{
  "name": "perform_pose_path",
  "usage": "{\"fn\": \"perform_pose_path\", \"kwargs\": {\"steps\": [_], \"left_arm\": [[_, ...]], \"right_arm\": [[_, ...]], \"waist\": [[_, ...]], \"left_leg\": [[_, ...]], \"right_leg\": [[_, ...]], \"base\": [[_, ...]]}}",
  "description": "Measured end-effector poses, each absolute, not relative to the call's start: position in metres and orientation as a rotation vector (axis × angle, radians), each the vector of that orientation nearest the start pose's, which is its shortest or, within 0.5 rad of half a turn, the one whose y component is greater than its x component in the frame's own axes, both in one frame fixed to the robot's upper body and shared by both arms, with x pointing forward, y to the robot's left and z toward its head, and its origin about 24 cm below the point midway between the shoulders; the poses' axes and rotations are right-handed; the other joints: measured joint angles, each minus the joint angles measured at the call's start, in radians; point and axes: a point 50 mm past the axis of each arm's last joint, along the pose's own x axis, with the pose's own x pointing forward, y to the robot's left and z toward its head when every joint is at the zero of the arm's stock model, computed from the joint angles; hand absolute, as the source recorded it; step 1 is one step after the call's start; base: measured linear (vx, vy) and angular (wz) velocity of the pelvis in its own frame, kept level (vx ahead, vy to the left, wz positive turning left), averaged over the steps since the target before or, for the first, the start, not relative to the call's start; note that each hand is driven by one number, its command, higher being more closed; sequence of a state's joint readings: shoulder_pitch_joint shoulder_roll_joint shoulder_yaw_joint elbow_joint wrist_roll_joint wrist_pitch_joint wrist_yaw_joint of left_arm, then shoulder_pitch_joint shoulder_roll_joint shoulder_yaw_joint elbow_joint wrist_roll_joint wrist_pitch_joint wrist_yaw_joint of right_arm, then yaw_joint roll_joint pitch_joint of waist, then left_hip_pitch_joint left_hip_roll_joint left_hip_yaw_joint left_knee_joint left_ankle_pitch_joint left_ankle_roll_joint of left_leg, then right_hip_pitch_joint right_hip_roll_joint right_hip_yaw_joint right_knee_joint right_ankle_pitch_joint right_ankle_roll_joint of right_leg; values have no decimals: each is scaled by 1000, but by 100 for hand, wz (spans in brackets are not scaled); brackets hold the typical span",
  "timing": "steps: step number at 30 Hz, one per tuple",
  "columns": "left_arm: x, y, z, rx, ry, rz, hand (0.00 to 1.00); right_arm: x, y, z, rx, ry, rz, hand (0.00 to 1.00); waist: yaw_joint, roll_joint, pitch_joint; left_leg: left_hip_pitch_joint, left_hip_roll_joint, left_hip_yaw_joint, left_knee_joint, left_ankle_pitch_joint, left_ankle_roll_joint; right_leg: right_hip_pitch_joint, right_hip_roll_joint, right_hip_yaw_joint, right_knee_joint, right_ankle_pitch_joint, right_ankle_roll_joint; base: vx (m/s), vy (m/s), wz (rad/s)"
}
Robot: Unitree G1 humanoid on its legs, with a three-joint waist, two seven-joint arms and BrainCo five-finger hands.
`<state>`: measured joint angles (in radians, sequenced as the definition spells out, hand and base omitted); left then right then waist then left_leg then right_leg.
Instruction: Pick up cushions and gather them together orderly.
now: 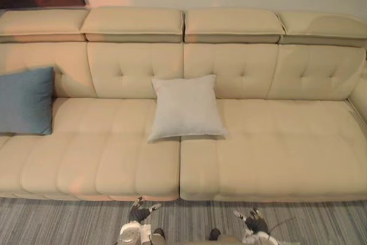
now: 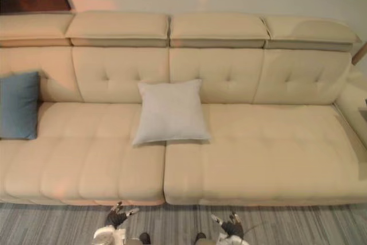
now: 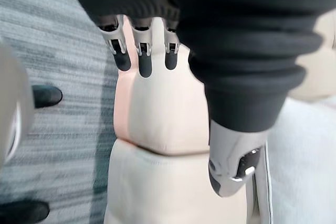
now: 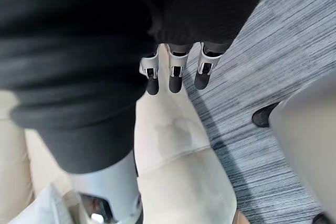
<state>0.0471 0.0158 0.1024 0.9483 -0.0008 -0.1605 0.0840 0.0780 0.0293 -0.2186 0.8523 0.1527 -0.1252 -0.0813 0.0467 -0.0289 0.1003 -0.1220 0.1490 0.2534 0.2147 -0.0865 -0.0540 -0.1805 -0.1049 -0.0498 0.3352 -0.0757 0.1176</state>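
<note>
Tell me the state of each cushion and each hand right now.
White cushion, leaning on the sofa back at mid-seat, untouched.
Blue cushion, upright at the sofa's left end, untouched.
Left hand, fingers straight, empty.
Right hand, fingers straight, empty.

white cushion [image 1: 186, 107], blue cushion [image 1: 25, 100], cream sofa [image 1: 275, 147]

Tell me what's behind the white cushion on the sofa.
The buttoned backrest rises behind the white cushion, whose top edge leans against it. The lower backrest and the crease where it meets the seat are covered there.
</note>
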Motion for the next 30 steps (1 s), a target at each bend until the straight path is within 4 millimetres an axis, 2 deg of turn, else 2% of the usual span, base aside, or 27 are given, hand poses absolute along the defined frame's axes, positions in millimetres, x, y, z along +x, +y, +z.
{"fn": "perform_pose_path", "kwargs": {"steps": [1,3,5,6,7,8,9,10,11,12,13,14,15,16,17,18,20,21,22,23,25,28,30], "left_arm": [[139,178,-141,5,837,206,0],[135,183,-141,5,837,229,0],[133,192,-139,13,830,259,0],[137,194,-138,12,820,271,0],[138,191,-138,-4,818,275,0],[140,187,-138,-13,814,269,0],[140,182,-138,-16,817,257,0],[140,179,-139,-11,824,241,0],[141,172,-140,-13,826,216,0],[141,170,-140,-13,827,209,0],[142,167,-140,-13,826,200,0],[146,167,-138,-14,817,200,0],[146,167,-138,-14,814,202,0],[149,168,-137,-11,805,204,0],[148,167,-137,-13,810,202,0],[149,167,-137,-14,810,201,0],[151,165,-136,-19,805,195,0],[151,165,-136,-20,805,196,0],[151,164,-137,-20,807,197,0],[150,163,-137,-24,809,197,0],[149,175,-137,8,813,213,0],[146,175,-139,11,828,210,0],[142,175,-142,12,851,210,0]], "right_arm": [[139,-182,-136,219,797,-378,0],[132,-181,-139,221,817,-382,0],[128,-180,-142,220,837,-379,0],[134,-181,-140,218,829,-378,0],[140,-184,-138,213,814,-382,0],[143,-189,-136,196,798,-391,0],[148,-194,-134,182,785,-397,0],[148,-197,-133,174,784,-400,0],[147,-201,-133,163,787,-410,0],[146,-203,-133,156,788,-417,0],[146,-207,-133,142,789,-429,0],[145,-208,-133,139,791,-433,0],[146,-208,-132,138,789,-434,0],[146,-208,-132,136,784,-437,0],[148,-209,-131,135,775,-437,0],[148,-209,-131,135,777,-437,0],[136,-206,-136,143,810,-443,0],[135,-205,-136,145,813,-443,0],[135,-202,-137,154,817,-441,0],[135,-202,-137,156,818,-440,0],[127,-181,-143,216,860,-423,0],[117,-180,-147,227,887,-436,0],[115,-183,-147,236,890,-456,0]], "waist": [[1,-7,4],[10,-25,-8],[17,-53,-30],[27,-68,-38],[41,-46,-29],[52,-15,-18],[52,2,-12],[52,13,-10],[51,46,0],[50,54,3],[44,62,9],[42,57,12],[43,53,14],[45,40,20],[44,37,24],[42,35,24],[30,21,32],[25,19,33],[13,31,30],[14,27,32],[13,-25,12],[7,-30,4],[6,-16,-11]], "left_leg": [[-3,-9,-7,14,0,1],[-14,-13,-32,39,4,-3],[-75,-21,-49,80,18,-9],[-129,-12,-55,116,35,-19],[-144,0,-48,111,59,-19],[-157,22,-45,82,113,-7],[-164,31,-46,60,142,-11],[-174,41,-52,35,164,-24],[-170,57,-60,-24,218,-49],[-169,60,-60,-43,242,-51],[-170,62,-59,-85,306,-59],[-170,62,-57,-71,298,-69],[-170,62,-58,-45,273,-75],[-172,47,-73,50,181,-68],[-181,36,-111,162,90,-58],[-183,32,-128,199,60,-58],[-161,27,-202,372,-90,-63],[-153,26,-215,378,-114,-68],[-126,26,-236,343,-184,-75],[-112,24,-230,309,-217,-76],[-100,-11,-174,265,-206,-56],[-64,-43,-142,223,-205,-48],[-42,-58,-115,188,-199,-39]], "right_leg": [[-36,-33,-11,281,-96,-4],[9,-59,-8,453,-148,39],[69,-84,10,473,-158,66],[101,-73,15,366,-214,80],[115,-52,-1,306,-237,58],[142,-22,-25,212,-259,23],[153,-7,-43,164,-271,2],[152,5,-54,138,-275,-5],[153,31,-72,109,-276,-7],[149,36,-82,108,-276,-8],[130,38,-109,117,-274,-10],[124,26,-138,112,-268,-47],[123,20,-149,110,-266,-69],[122,1,-163,94,-269,-97],[110,-9,-156,85,-257,-108],[107,-13,-154,84,-251,-106],[89,-20,-132,85,-228,-82],[85,-19,-127,85,-226,-78],[67,-10,-109,86,-223,-66],[55,-6,-91,90,-220,-60],[46,-26,-30,33,-176,-29],[90,-47,11,-62,-114,-15],[102,-54,40,-118,-79,-11]], "base": [[-172,-15,11],[-119,-101,31],[-145,-228,29],[-162,-241,3],[-239,-250,-17],[-267,-172,-13],[-277,-177,-1],[-353,-217,20],[-242,-133,22],[-326,-149,28],[-313,-90,14],[-355,-97,2],[-305,-50,-33],[-230,21,-57],[-236,62,-57],[-215,141,-42],[-194,215,-20],[-167,291,-22],[-109,261,-28],[-115,313,-50],[-66,258,-51],[-24,195,-26],[56,135,-33]]}}
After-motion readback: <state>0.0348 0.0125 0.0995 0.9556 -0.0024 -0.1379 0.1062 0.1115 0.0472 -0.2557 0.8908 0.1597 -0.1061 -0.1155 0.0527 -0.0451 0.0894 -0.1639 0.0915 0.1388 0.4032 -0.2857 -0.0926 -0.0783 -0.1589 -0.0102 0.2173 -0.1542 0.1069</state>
